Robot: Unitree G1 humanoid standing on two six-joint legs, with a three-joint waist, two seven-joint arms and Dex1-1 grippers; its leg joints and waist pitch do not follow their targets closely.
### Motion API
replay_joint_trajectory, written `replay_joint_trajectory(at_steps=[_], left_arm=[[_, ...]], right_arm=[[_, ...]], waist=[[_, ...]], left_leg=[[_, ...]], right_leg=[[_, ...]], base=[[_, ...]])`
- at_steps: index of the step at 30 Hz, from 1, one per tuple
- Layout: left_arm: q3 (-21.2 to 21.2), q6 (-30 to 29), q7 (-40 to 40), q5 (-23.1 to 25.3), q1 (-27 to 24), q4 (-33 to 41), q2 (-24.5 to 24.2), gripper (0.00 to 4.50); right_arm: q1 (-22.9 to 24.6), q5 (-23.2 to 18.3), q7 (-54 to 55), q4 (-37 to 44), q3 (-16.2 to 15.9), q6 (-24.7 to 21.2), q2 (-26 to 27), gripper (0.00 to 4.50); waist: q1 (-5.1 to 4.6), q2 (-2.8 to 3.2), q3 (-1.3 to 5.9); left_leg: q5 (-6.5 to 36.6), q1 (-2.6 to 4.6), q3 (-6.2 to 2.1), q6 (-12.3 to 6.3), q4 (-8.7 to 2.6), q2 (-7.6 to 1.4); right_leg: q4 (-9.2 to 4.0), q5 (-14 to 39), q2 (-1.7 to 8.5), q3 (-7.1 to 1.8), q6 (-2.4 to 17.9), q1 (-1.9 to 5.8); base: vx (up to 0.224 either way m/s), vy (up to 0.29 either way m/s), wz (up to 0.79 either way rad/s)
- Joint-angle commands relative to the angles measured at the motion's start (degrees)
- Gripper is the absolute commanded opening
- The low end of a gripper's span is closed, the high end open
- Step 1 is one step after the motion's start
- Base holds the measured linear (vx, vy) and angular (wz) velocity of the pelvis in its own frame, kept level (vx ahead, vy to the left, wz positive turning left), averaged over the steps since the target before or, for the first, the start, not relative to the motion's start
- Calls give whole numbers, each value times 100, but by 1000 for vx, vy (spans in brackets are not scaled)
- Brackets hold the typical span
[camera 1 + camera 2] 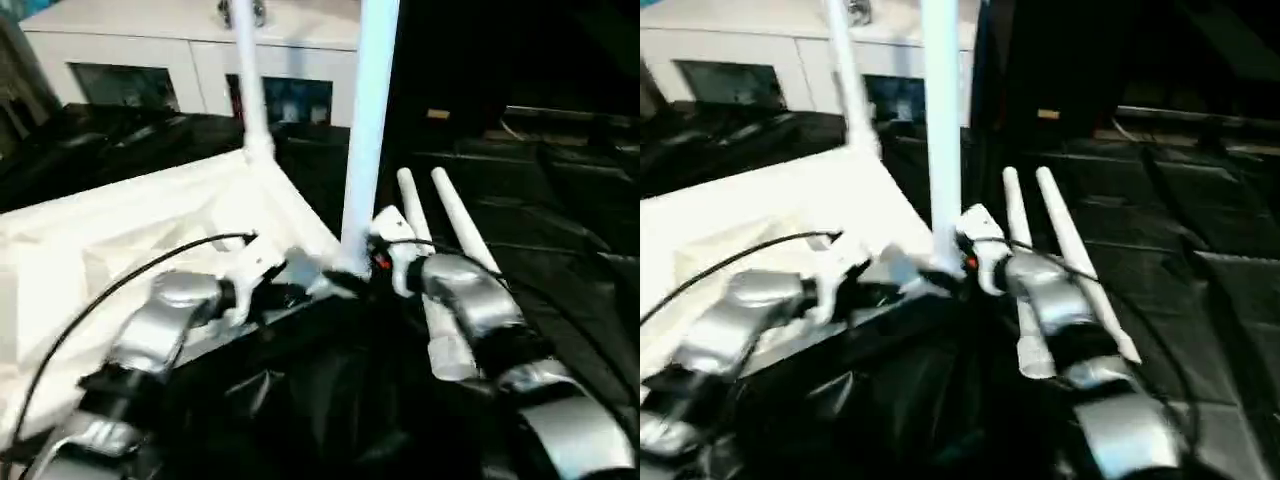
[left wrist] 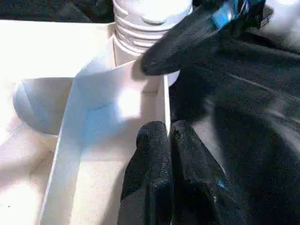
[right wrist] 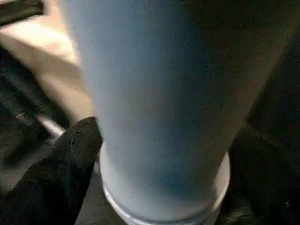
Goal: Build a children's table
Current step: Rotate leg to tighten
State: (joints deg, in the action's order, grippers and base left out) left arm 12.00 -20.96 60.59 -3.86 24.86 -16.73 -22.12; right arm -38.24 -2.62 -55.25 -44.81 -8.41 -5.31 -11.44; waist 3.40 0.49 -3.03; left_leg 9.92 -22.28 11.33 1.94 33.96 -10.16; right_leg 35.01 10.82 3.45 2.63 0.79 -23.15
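The children's table lies upside down: its white tabletop point(image 1: 120, 230) is on the left with the ribbed underside up. Two white legs stand upright in its sockets, one at the far corner point(image 1: 250, 90) and one at the near corner point(image 1: 368, 130). Two loose legs point(image 1: 455, 215) lie side by side on the right. My left gripper point(image 2: 169, 140) is shut on the tabletop's thin rim wall point(image 2: 165, 98) next to the near corner. My right gripper point(image 1: 375, 262) stands open around the base of the near leg point(image 3: 159, 108), one finger point(image 3: 70, 159) close beside it.
A black sheet point(image 1: 560, 200) covers the surface under and to the right of the parts. At the back stands a white cabinet with glass doors point(image 1: 180, 60). A black cable point(image 1: 120, 280) arcs over my left forearm.
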Motion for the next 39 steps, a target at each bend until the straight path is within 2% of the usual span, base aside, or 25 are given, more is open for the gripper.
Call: replay_joint_trajectory(at_steps=[1, 3, 4, 6, 8, 11, 12, 17, 18, 20, 25, 27, 29, 30, 31, 32, 34, 36, 39], left_arm=[[180, 182, 484, -294, 37, 317, 8, 0], [196, 207, 598, -334, 7, 332, -73, 0], [202, 205, 617, -340, 2, 337, -84, 0], [224, 203, 694, -370, -29, 362, -134, 0], [246, 193, 799, -383, -71, 400, -176, 0], [254, 165, 844, -396, -97, 434, -197, 0], [257, 159, 852, -401, -101, 440, -201, 0], [262, 170, 828, -397, -95, 420, -200, 0], [262, 175, 827, -393, -94, 413, -200, 0], [251, 187, 788, -375, -96, 405, -194, 0], [231, 164, 677, -355, -91, 396, -124, 0], [208, 151, 505, -314, -46, 333, -32, 0], [121, 33, -23, -184, 142, 117, 236, 0], [90, -27, -215, -133, 214, 33, 330, 0], [69, -41, -354, -92, 262, -31, 390, 0], [-1, -83, -842, 37, 443, -263, 622, 0], [-93, -34, -1479, 198, 659, -558, 901, 0], [-129, -43, -1787, 197, 806, -718, 1169, 0], [-86, -40, -1824, 207, 826, -728, 1245, 0]], right_arm=[[101, -214, -762, 417, -207, -184, -177, 442], [192, -277, -1108, 608, -314, -209, -344, 442], [200, -282, -1143, 625, -323, -223, -357, 442], [262, -277, -1338, 726, -386, -281, -422, 442], [334, -260, -1466, 838, -435, -372, -440, 416], [393, -291, -1476, 952, -458, -512, -399, 405], [403, -298, -1480, 976, -466, -532, -396, 385], [427, -324, -1457, 993, -507, -573, -337, 356], [435, -316, -1455, 1010, -509, -595, -329, 333], [464, -307, -1450, 1044, -515, -630, -309, 324], [570, -391, -1257, 1158, -432, -868, -174, 288], [577, -349, -963, 1075, -382, -872, -52, 282], [505, -101, -90, 688, -309, -754, 231, 279], [471, -35, 213, 543, -266, -720, 332, 278], [444, -17, 384, 457, -230, -717, 394, 278], [324, 38, 1110, 121, -75, -717, 644, 278], [182, 79, 1911, -235, 102, -783, 931, 278], [101, 122, 2244, -445, 98, -736, 1208, 278], [96, 198, 2293, -477, 11, -599, 1301, 278]], waist=[[15, 37, 381], [66, 54, 360], [66, 47, 347], [67, 37, 346], [74, 39, 339], [77, 33, 347], [78, 31, 350], [96, 31, 366], [103, 32, 368], [109, 25, 369], [121, 21, 362], [113, 21, 361], [76, 16, 334], [57, -11, 330], [42, -5, 321], [24, -3, 329], [-53, 13, 313], [-60, 29, 314], [-44, 6, 335]], left_leg=[[1089, 157, -124, -397, -356, -363], [1298, 186, -127, -278, -378, -368], [1441, 197, -126, -209, -392, -371], [1519, 190, -141, -130, -404, -364], [1552, 188, -147, -97, -409, -360], [1487, 186, -153, -74, -409, -358], [1460, 181, -154, -78, -409, -353], [1310, 174, -152, -105, -399, -354], [1277, 172, -148, -116, -394, -351], [1234, 171, -146, -133, -391, -350], [1290, 176, -147, -104, -399, -350], [1305, 175, -150, -78, -402, -349], [1475, 182, -154, 11, -412, -335], [1566, 205, -160, 80, -420, -328], [1627, 217, -167, 116, -420, -322], [1658, 211, -185, 147, -423, -321], [1827, 250, -194, 260, -429, -312], [1915, 242, -209, 275, -438, -308], [1814, 209, -199, 169, -428, -305]], right_leg=[[-355, 568, 451, -245, 1524, 266], [-383, 908, 440, -249, 1455, 240], [-409, 1103, 449, -259, 1429, 219], [-420, 1302, 462, -263, 1370, 225], [-438, 1417, 466, -270, 1314, 223], [-434, 1415, 469, -273, 1292, 217], [-429, 1403, 465, -272, 1288, 222], [-406, 1199, 462, -266, 1323, 227], [-402, 1120, 462, -266, 1337, 227], [-395, 1068, 463, -266, 1344, 230], [-403, 1195, 462, -268, 1298, 224], [-408, 1248, 469, -271, 1280, 222], [-450, 1570, 477, -281, 1216, 201], [-474, 1786, 482, -281, 1169, 189], [-485, 1922, 489, -282, 1149, 179], [-495, 2069, 502, -281, 1092, 198], [-526, 2257, 483, -283, 1063, 143], [-547, 2303, 496, -278, 1007, 159], [-539, 2103, 508, -287, 980, 181]], base=[[0, 0, 0], [0, 0, 0], [0, 0, 0], [0, 0, 0], [0, 0, 0], [0, 0, 0], [0, 0, 0], [0, 0, 0], [0, 0, 0], [0, 0, 0], [0, 0, 0], [0, 0, 0], [0, 0, 0], [0, 0, 0], [0, 0, 0], [0, 0, 0], [0, 0, 0], [0, 0, 0], [0, 0, 0]])
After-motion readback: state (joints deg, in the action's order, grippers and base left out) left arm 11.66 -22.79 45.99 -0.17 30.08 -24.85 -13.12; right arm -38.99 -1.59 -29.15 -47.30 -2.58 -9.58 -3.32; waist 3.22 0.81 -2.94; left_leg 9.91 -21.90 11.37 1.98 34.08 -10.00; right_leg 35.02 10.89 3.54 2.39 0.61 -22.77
